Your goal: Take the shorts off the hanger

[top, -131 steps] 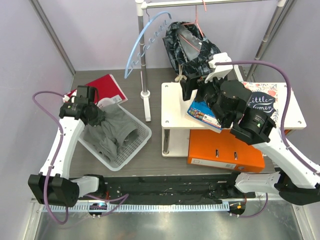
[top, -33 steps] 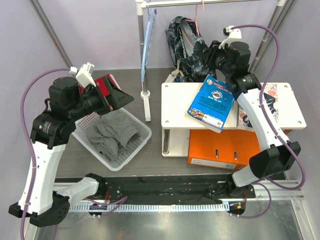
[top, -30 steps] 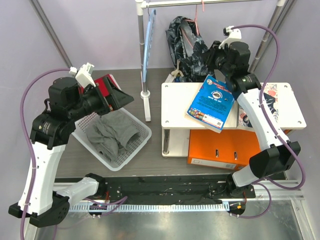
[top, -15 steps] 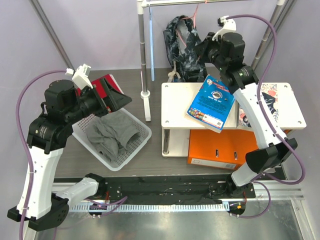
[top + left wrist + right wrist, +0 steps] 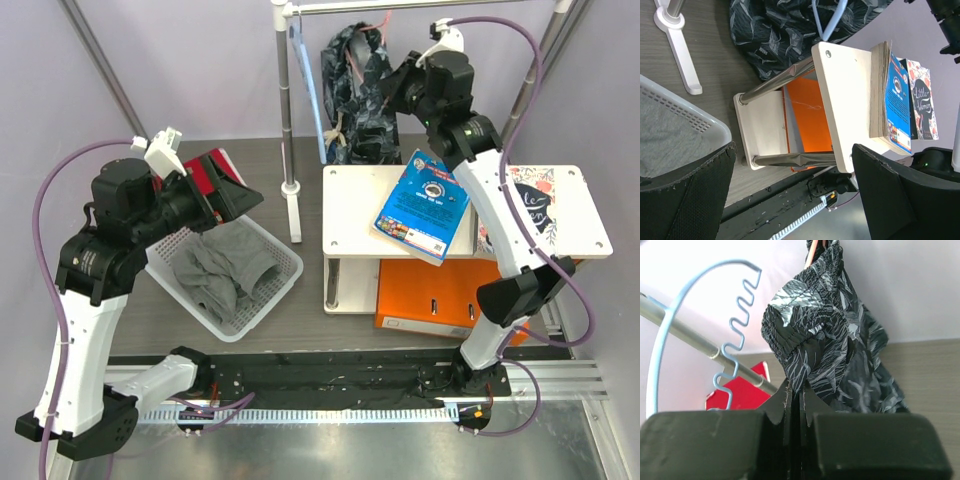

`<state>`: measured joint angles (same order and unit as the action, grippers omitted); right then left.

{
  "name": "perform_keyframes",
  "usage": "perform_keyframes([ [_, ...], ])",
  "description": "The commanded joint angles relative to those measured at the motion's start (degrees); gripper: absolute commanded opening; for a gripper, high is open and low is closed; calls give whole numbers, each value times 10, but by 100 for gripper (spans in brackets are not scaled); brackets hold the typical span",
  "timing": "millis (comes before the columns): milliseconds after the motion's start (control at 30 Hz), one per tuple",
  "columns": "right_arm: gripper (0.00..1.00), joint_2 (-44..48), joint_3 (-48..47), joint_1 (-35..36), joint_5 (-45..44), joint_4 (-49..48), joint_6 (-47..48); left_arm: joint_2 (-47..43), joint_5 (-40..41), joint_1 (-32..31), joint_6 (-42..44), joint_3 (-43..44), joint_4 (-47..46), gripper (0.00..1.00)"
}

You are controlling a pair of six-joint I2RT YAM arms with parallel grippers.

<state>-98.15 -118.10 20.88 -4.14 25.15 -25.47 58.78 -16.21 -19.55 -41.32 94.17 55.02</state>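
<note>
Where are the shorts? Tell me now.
Top view, back centre: the shorts hang from the rail behind the white shelf, pinched by the right gripper.

Pale purple walls (image 5: pixel 200 70) are standing around a grey wooden table (image 5: pixel 290 320). A small white shelf (image 5: pixel 350 215) is sitting on the table. A shiny metal pole (image 5: pixel 284 100) is standing up beside the shelf.

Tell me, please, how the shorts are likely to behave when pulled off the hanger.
The shorts hang in loose folds, so they are probably floppy and light. Pinched at a fold by the right end effector, the thin fabric may stretch before sliding. The slim hanger will likely swing when tugged.
</note>
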Motion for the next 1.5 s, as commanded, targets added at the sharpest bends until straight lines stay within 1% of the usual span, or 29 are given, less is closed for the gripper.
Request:
perform_keyframes([
  [0,1,-10,-48,29,-10,-18,-19,-8,5,-2,5,-3,-15,95],
  [100,1,-17,-61,47,-10,7,-17,-4,5,-2,8,1,-13,95],
  [200,1,7,-27,64,-16,11,-15,-5,8,-1,12,3,-7,95],
  [233,1,14,0,67,-19,10,-19,-5,10,-2,13,3,-5,95],
  [367,1,40,41,78,-36,11,-75,-3,11,-1,12,0,-5,95],
  [467,1,39,36,86,-51,11,-111,5,3,-1,11,0,-11,95],
  [600,1,24,10,102,-52,17,-185,11,-3,-2,9,0,-11,95],
  [800,1,10,-25,156,-84,53,-234,5,1,-2,11,-5,-11,95],
  [933,1,28,-5,179,-136,64,-270,4,1,-1,11,-11,-11,95],
  [1067,1,44,22,192,-136,57,-300,5,-1,-1,7,-16,-11,95],
  [1300,1,68,52,215,-131,38,-293,11,-21,-2,-8,-25,-33,95],
  [1467,1,84,66,233,-96,31,-286,28,-43,-2,-24,-27,-55,94],
])
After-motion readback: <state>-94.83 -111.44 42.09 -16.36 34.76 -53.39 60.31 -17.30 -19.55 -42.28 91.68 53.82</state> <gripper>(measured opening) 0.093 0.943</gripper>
